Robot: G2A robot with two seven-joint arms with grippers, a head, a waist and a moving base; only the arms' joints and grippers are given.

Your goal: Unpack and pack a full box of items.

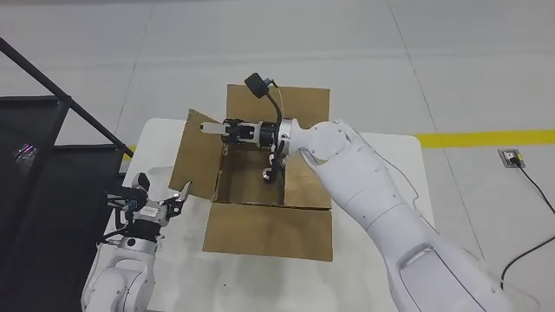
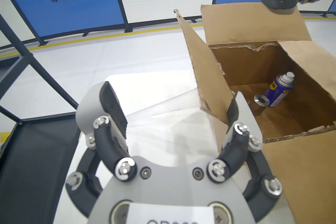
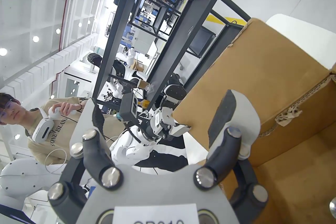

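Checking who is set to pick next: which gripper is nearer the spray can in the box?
Right. The right gripper hovers over the open cardboard box's far-left corner, its wrist roughly above the spray can. The left gripper is outside, beyond the upright side flap.

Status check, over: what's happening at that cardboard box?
Both open, holding nothing: left gripper beside the box, right gripper over its rim. Spray can and metal cylinder inside. Raised side flap stands between left gripper and them.
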